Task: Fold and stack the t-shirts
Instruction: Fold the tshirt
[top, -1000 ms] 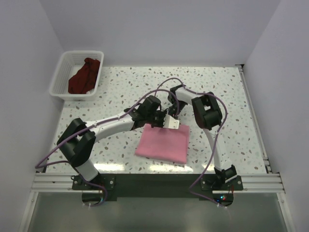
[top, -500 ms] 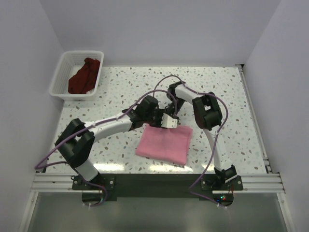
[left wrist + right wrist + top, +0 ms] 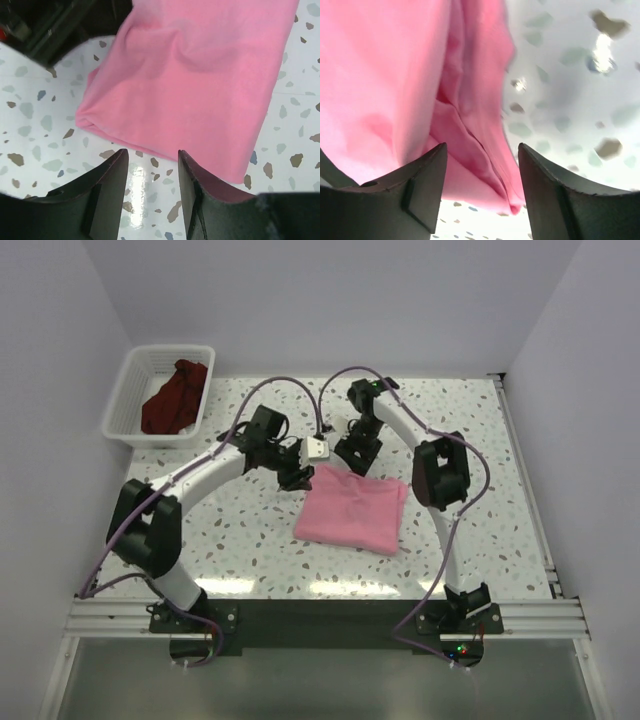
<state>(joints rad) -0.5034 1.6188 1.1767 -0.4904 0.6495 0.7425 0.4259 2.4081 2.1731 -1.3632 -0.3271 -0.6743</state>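
Out at mid-tabletop [image 3: 480, 440] the pink t-shirt [image 3: 352, 512] lies folded flat, looking like the stack's base, left pincer [image 3: 152, 151] and right pincer [image 3: 481, 146] both spread empty by its far edge, while the maroon t-shirt [image 3: 175, 400] waits bunched in the basket [image 3: 125, 375].

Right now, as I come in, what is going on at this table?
Two robot arms are working on t-shirts. A pink shirt lies folded on the table. The left arm and the right arm both reach to its far edge, and the jaws of each stand open with nothing between them. A dark red shirt lies bunched up in the white basket at the far left corner, not yet folded, so nothing is stacked yet.
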